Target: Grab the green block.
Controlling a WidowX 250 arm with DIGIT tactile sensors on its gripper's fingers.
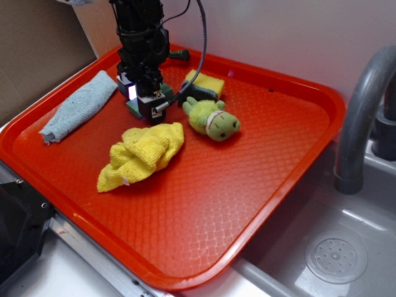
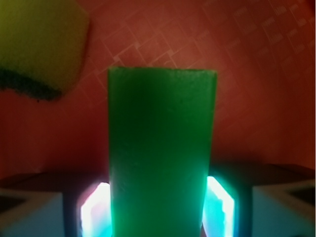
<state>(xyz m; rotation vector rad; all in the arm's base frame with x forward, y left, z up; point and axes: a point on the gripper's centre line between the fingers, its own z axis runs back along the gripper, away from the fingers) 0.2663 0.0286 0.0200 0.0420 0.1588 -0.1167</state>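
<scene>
The green block (image 2: pixel 160 148) is a plain matte-green bar that fills the middle of the wrist view, running away from the camera over the red tray (image 2: pixel 256 74). My gripper (image 2: pixel 158 212) straddles it, with a bright pad (image 2: pixel 96 210) pressed against its left side and another against its right. In the exterior view the gripper (image 1: pixel 143 102) is low at the back left of the tray (image 1: pixel 247 204). Only small bits of the block (image 1: pixel 132 107) show beside the fingers. I cannot tell whether the block rests on the tray or is lifted.
A yellow sponge with a dark green layer (image 1: pixel 207 83) lies just right of the gripper and shows in the wrist view (image 2: pixel 39 44). A lime plush toy (image 1: pixel 213 119), a yellow cloth (image 1: pixel 143 154) and a blue-grey towel (image 1: pixel 80 105) are nearby. A grey faucet (image 1: pixel 362 111) and a sink stand at the right.
</scene>
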